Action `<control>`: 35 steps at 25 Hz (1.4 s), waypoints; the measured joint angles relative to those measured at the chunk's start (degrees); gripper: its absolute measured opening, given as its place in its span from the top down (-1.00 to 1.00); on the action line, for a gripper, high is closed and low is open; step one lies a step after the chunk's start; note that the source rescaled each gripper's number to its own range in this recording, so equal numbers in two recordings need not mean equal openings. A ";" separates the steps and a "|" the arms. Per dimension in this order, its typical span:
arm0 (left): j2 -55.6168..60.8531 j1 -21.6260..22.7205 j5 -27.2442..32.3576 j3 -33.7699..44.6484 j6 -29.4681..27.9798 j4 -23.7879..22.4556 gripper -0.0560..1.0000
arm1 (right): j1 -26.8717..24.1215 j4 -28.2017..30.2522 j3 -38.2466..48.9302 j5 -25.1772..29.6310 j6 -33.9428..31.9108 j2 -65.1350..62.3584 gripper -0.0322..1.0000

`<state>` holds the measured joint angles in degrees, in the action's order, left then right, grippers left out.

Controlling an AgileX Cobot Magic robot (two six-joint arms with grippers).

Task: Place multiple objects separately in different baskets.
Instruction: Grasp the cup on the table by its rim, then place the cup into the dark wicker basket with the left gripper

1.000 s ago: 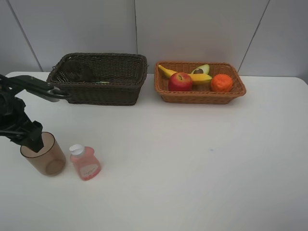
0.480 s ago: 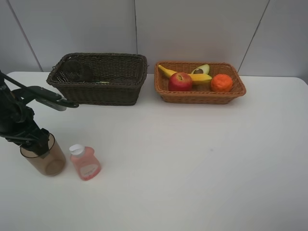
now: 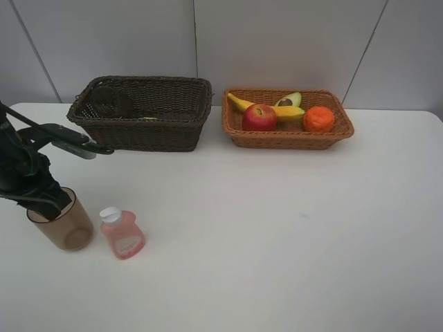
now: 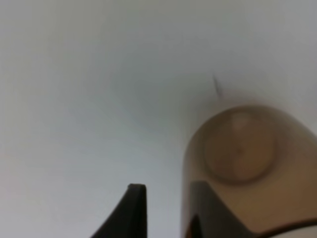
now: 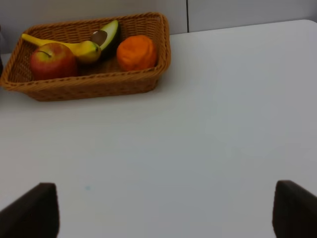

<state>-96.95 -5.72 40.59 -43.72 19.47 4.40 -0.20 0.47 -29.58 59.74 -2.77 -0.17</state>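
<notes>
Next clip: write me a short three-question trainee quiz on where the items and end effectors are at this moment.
1. True or false: the pink bottle lies inside the dark basket.
2. Which fruit sits at the right end of the tan basket? A apple; B tangerine; C banana
3. Fill in: the left end effector has one finger inside the brown ____.

Key
1. False: it stands on the table, beside the cup.
2. B
3. cup; the other finger is outside its wall.
</notes>
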 joint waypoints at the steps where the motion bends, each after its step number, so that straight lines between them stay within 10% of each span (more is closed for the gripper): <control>1: 0.00 0.00 0.00 0.00 0.05 0.16 0.63 | 0.00 0.00 0.00 0.00 0.00 0.00 -0.70; 3: 0.00 0.00 -0.05 0.00 0.05 0.28 0.87 | 0.00 0.00 0.00 0.00 0.00 0.00 -0.70; 20: 0.00 0.00 0.78 0.00 0.05 1.62 0.87 | 0.00 0.00 0.00 0.00 0.00 0.00 -0.70; 35: -0.06 0.00 21.17 -15.90 -1.06 -1.57 0.87 | 0.00 0.00 0.00 -0.06 0.00 0.00 -0.70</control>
<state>-97.01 -5.72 61.76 -59.62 18.40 2.82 -0.20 0.47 -29.58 59.68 -2.77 -0.17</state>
